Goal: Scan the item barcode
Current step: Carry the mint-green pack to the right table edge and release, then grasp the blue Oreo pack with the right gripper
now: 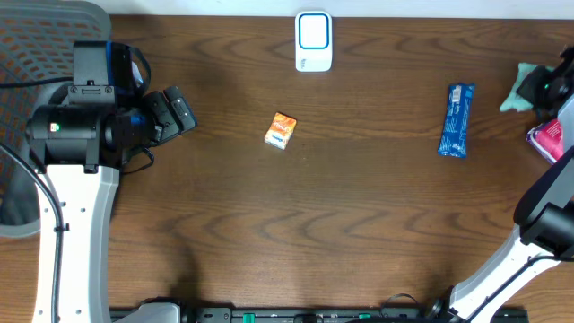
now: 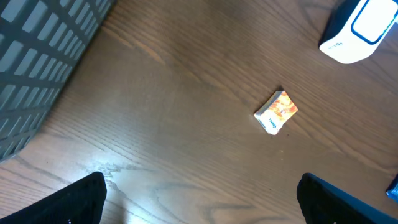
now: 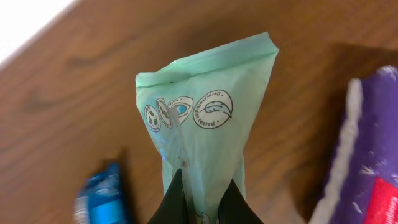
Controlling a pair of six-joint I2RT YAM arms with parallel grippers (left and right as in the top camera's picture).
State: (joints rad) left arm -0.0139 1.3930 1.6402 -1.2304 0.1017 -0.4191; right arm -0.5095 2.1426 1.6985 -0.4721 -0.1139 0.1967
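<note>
The right gripper (image 3: 202,200) is pinched shut on the lower end of a mint-green packet (image 3: 205,118), which rises from between the fingers with a row of small round printed symbols facing the wrist camera. From overhead, this gripper and packet sit at the far right edge of the table, well apart from the white barcode scanner (image 1: 313,41). The scanner stands at the middle of the far edge.

The left gripper (image 2: 202,202) has its jaws spread wide and holds nothing. It hangs over the left side of the table.

The surface is a dark brown wooden table (image 1: 359,215) with strong grain. A pale strip (image 1: 179,7) shows beyond its far edge. A grey slotted basket (image 1: 45,27) sits at the left corner.

A small orange box (image 1: 281,131) lies near the centre, between the left gripper and the scanner. A blue wrapped bar (image 1: 456,119) lies lengthwise right of centre, near the held packet. A purple package (image 3: 367,162) with a red patch lies just beside the packet on its right.
</note>
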